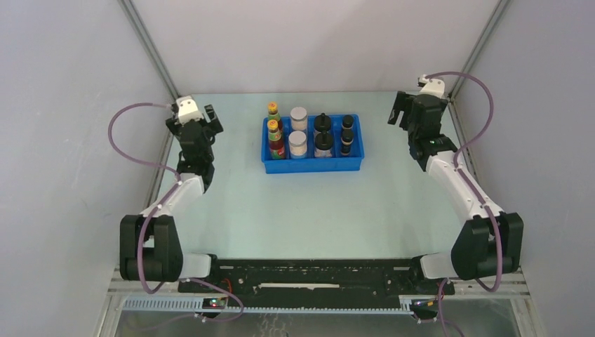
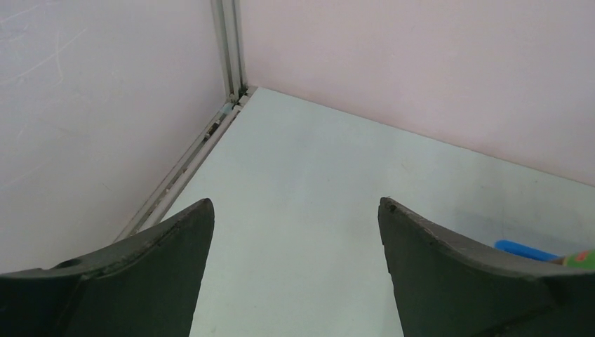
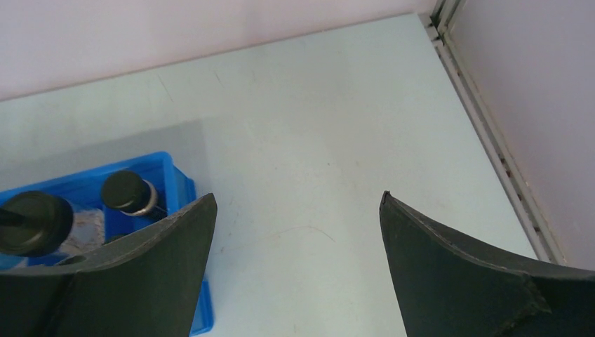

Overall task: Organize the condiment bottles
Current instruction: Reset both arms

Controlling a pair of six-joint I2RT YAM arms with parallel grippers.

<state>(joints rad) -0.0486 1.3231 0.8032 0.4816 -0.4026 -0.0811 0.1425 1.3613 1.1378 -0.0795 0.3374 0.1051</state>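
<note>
Judging sorting done, we see condiment bottles [image 1: 298,144] paired in twelve-o'clock tray [image 1: 312,167], left end effector [image 2: 295,207] and right end effector [image 3: 298,200] released.

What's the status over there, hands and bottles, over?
Left hand open, empty, out wide left. Right hand open, empty, out wide right. All eight condiment bottles upright, paired, inside blue tray. Nothing in the way.
</note>
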